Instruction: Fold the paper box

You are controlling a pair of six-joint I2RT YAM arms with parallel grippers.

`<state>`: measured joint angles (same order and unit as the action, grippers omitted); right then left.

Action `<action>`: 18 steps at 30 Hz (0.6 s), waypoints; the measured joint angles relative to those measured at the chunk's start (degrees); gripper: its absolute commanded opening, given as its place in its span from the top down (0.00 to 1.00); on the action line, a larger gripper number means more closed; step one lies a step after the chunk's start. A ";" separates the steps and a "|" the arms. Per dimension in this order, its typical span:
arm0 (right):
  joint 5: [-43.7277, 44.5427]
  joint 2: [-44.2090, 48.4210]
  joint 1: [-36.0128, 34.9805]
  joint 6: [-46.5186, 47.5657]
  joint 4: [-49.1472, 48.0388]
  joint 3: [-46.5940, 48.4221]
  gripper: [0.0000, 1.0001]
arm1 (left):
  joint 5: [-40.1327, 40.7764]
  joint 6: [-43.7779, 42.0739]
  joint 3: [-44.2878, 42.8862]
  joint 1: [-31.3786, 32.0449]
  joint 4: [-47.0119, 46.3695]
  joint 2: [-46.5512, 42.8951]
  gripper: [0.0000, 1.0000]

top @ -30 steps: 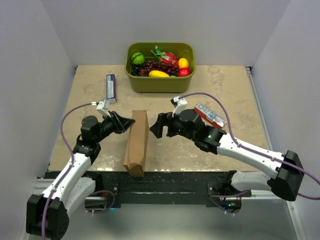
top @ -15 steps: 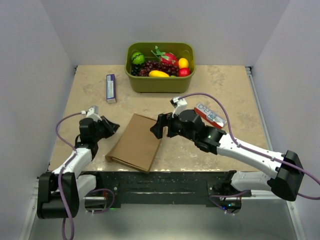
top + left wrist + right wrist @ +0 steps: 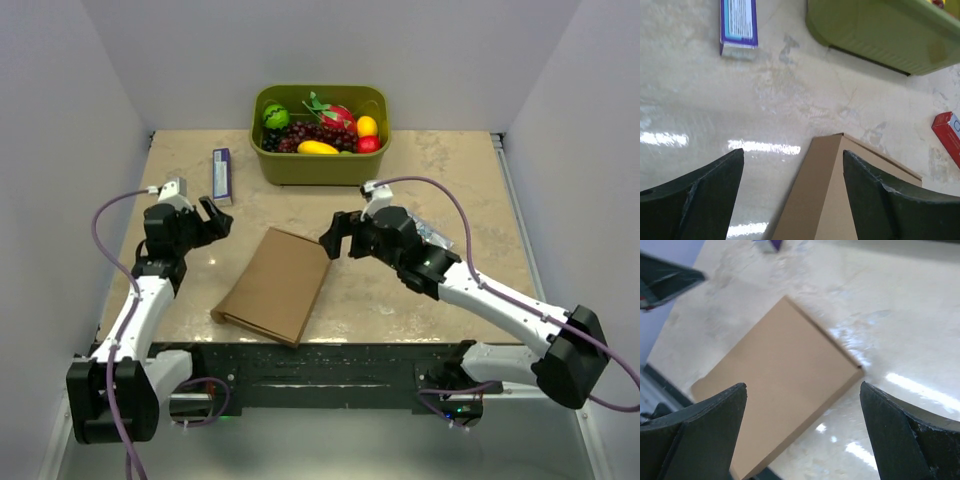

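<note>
The box lies flat. The left gripper at its 10 o'clock and the right gripper at 1 are both wide apart and empty.

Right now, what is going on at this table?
Two robot arms are working on a paper box, which lies flat on the table near the front edge. The left gripper is open, to the left of the box's far end. The right gripper is open by its far right corner. Neither grips the box. A green tub of fruit stands at the back.
</note>
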<state>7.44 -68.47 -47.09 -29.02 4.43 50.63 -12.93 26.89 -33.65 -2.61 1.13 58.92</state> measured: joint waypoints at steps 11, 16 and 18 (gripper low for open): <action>-0.52 2.91 21.81 5.92 -2.23 -2.10 0.01 | 1.18 -11.76 -7.10 0.00 0.94 -8.11 0.00; 2.08 7.80 25.27 8.31 -2.36 -2.12 0.01 | 1.64 -12.59 -7.45 0.11 0.11 -11.34 0.00; 2.64 9.64 25.40 9.27 -2.34 -2.12 0.01 | 1.88 -12.68 -7.50 0.26 0.02 -11.98 0.00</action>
<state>10.09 -58.83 -21.69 -19.75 2.09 48.51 -11.05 14.22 -41.15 -2.35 1.15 46.94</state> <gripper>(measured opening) 0.986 0.996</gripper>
